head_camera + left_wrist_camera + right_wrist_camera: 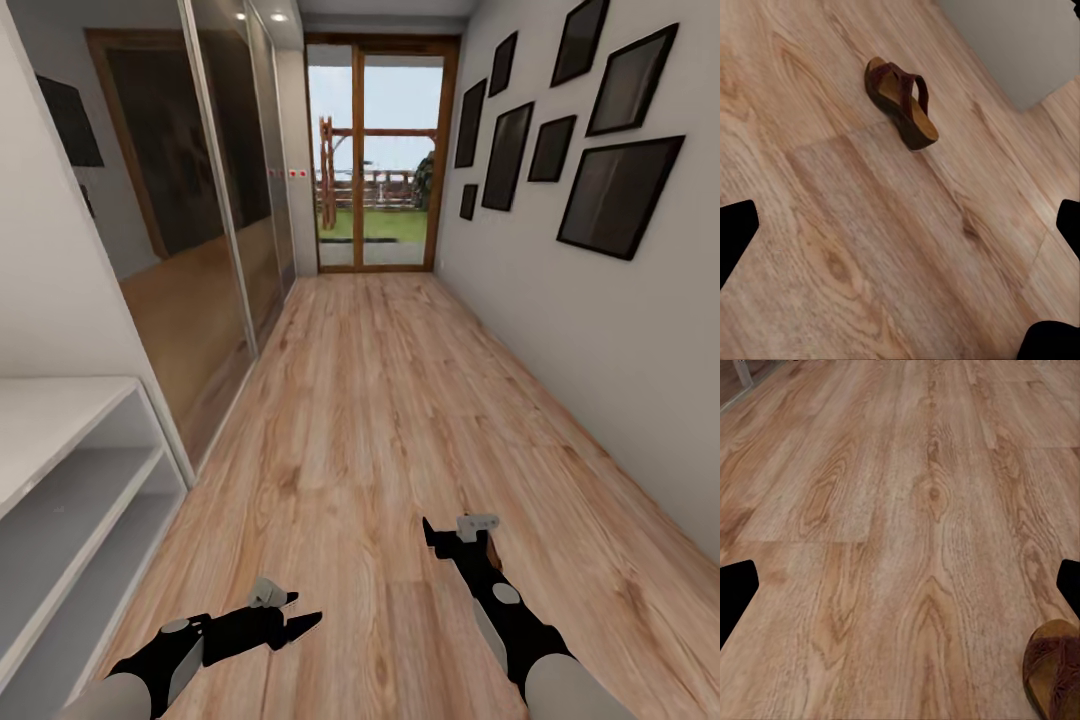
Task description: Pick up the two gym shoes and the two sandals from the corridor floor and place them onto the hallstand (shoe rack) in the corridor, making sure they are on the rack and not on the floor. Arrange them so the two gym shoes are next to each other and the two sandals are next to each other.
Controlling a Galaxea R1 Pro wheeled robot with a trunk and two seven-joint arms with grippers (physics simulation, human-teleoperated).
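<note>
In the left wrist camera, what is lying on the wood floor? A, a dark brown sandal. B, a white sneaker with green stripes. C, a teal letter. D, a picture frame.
A: a dark brown sandal with wide straps and a tan footbed lies alone on the corridor floor, with nothing gripping it.

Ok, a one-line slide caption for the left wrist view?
Brown leather sandal lying alone on the wood-plank corridor floor, ahead of the open left jaws, near a pale wall.

Head camera faces down the corridor floor [380,400] from above; both wrist cameras look close at it, sharing a sandal [902,101].
</note>
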